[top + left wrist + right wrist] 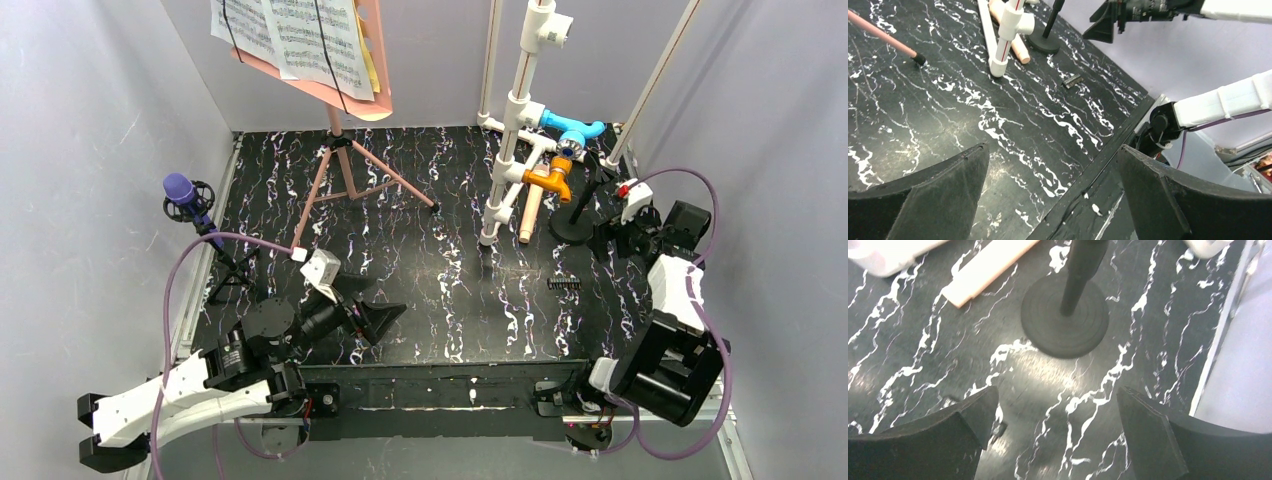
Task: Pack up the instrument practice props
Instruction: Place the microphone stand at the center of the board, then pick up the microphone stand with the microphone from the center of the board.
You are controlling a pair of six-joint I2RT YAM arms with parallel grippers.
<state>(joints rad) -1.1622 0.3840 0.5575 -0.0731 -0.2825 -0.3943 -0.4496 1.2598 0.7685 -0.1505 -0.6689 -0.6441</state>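
Now, closest in, the left end effector (1053,160) hangs wide open over the black marbled table (1013,115), holding nothing. The right end effector (1058,397) is spread just as wide, empty, hovering just short of the black round-base stand (1048,337). That's the danger spot: the stand's thin stem rises upright from its disc, so a sideways brush from either finger could tip it into the white pipe frame (515,150) just beside it. By the frame's foot lies the beige cylindrical rod (529,215), flat on the table, its long axis running roughly near-to-far; being round, it could roll at a nudge. Over at the left edge the purple microphone (180,190) sits tilted on its small black tripod (232,272), head aimed up and away to the far left, and it looks top-heavy to me. Farthest back, the pink sheet-music stand (334,122) rises tall on splayed legs, printed music pages (300,35) on top; a high grab could topple it or spill the pages.
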